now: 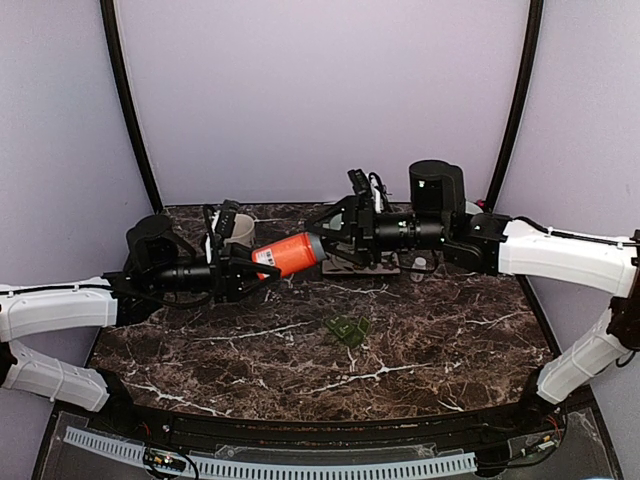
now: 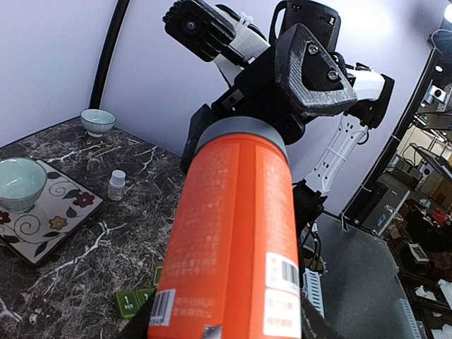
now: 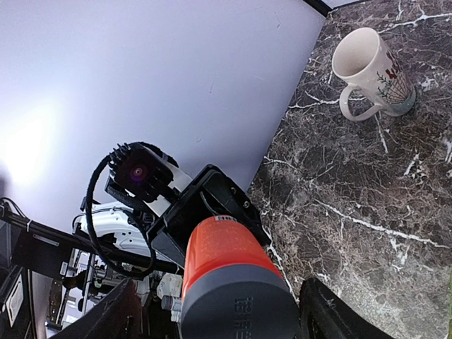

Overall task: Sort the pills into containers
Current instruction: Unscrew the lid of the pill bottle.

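My left gripper (image 1: 245, 270) is shut on the base of an orange bottle (image 1: 290, 254) and holds it level above the table, grey cap (image 2: 240, 131) pointing right. My right gripper (image 1: 325, 240) stands open around that cap (image 3: 236, 307), with a gap between the cap and each of its fingers (image 3: 339, 314). The dark green containers (image 1: 347, 330) lie on the marble in the middle, their numbered lids (image 2: 134, 302) showing under the bottle (image 2: 233, 233). No pills are in view.
A beige mug (image 1: 238, 228) stands at the back left behind the left arm. A patterned tray (image 2: 42, 212) at the back holds a pale green bowl (image 2: 20, 182). Another bowl (image 2: 97, 120) and a small white vial (image 2: 117, 185) stand near it.
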Action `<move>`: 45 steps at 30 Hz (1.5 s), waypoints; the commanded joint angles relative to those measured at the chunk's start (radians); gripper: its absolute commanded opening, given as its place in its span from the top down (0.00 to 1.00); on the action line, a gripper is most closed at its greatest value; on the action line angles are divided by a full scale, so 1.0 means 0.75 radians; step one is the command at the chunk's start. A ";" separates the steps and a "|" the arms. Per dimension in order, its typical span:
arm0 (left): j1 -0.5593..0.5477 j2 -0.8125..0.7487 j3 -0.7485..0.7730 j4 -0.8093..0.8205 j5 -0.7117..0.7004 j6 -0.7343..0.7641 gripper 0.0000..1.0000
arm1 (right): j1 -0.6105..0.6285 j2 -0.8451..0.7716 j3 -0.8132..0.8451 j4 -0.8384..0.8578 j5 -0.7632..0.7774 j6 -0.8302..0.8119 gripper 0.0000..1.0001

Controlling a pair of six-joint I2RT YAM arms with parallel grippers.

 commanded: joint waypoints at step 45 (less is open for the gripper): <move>-0.017 0.075 0.278 -0.003 0.328 -0.285 1.00 | -0.001 -0.140 -0.070 -0.174 -0.037 -1.016 0.78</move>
